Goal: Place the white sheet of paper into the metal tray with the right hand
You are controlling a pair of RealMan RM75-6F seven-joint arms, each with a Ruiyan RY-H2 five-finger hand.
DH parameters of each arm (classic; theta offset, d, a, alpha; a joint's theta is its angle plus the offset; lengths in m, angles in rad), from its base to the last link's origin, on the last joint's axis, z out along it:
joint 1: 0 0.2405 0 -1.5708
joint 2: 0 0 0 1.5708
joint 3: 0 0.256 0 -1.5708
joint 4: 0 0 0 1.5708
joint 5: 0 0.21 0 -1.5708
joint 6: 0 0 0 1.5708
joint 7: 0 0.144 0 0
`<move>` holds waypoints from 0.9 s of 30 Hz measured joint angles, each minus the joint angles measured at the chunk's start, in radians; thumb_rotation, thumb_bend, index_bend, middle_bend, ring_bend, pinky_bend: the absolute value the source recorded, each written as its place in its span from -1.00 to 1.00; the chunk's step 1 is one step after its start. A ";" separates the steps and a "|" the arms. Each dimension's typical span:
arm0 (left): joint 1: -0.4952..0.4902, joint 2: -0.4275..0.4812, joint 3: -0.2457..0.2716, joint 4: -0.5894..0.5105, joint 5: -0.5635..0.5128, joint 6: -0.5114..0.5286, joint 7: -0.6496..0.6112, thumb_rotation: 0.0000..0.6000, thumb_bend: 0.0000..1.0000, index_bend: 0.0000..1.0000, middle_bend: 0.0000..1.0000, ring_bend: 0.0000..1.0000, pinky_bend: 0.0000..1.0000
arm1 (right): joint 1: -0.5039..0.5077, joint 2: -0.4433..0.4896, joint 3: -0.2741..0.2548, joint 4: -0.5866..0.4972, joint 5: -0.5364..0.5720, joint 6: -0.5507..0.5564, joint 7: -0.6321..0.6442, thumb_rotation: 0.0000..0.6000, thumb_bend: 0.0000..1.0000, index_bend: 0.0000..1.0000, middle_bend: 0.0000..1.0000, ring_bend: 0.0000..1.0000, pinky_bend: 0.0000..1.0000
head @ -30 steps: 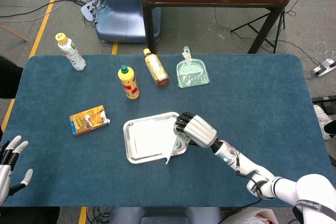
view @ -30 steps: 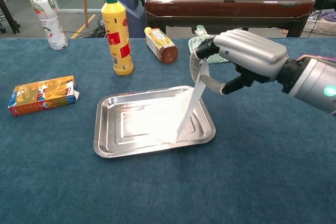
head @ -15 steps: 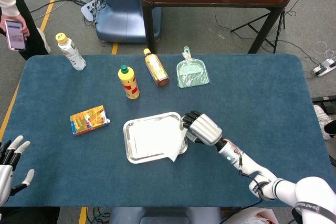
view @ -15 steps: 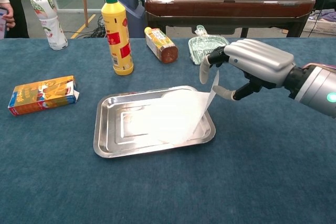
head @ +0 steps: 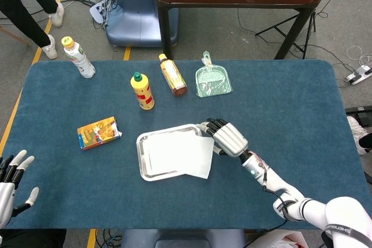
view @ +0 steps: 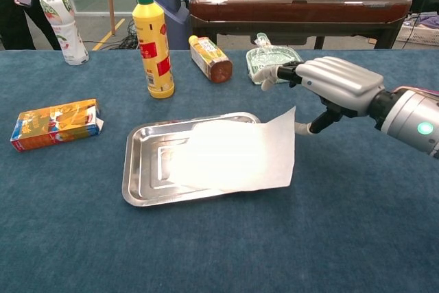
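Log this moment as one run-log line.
right hand: open, beside paper | white sheet of paper: released, overhanging metal tray right rim | left hand: idle

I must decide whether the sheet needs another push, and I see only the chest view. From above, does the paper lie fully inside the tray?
Observer: No. In the head view the white sheet of paper passes over the metal tray's right rim and near right corner, onto the table.
Operator: Where is the left hand? My view does not show it.
Observer: The left hand is at the table's near left corner, fingers spread, holding nothing.
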 measured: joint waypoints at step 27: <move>0.008 0.004 0.001 0.023 -0.008 0.003 -0.032 1.00 -0.39 -0.66 -0.84 -0.87 -0.97 | 0.123 -0.137 0.083 0.168 0.078 -0.128 -0.001 1.00 -0.42 -0.75 -0.62 -0.75 -0.48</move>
